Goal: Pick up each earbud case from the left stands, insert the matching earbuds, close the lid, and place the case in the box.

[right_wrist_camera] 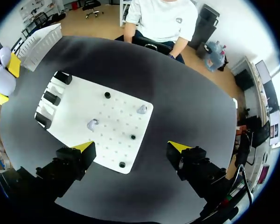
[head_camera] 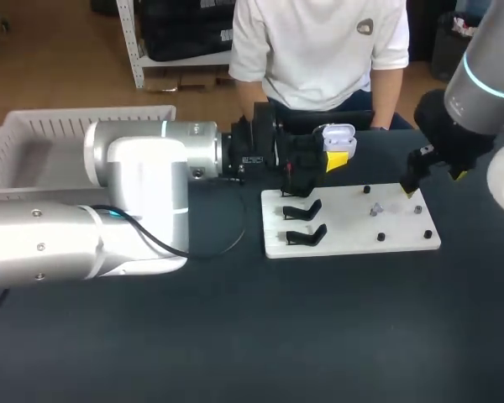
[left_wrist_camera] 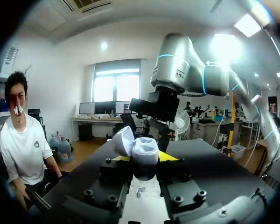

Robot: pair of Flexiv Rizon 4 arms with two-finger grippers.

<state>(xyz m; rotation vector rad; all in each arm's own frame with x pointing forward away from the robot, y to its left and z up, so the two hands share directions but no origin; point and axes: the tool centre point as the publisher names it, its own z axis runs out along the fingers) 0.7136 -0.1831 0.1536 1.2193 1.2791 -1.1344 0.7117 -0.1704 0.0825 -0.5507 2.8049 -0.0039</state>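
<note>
Clamping open earbud case (left_wrist_camera: 143,148) between left gripper (left_wrist_camera: 145,158) fingers; hovering right gripper (right_wrist_camera: 133,148), fingers spread wide, over white board (right_wrist_camera: 74,107) bearing two earbuds (right_wrist_camera: 92,124).

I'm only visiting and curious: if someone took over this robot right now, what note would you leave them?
Left gripper: shut on the earbud case, lid open, held above the table.
Right gripper: open, empty, above the white board.
Two earbuds lie loose on the board; the stands look empty.
Done: case picked up.
Left: insert earbuds, close lid, put case in the box.
</note>
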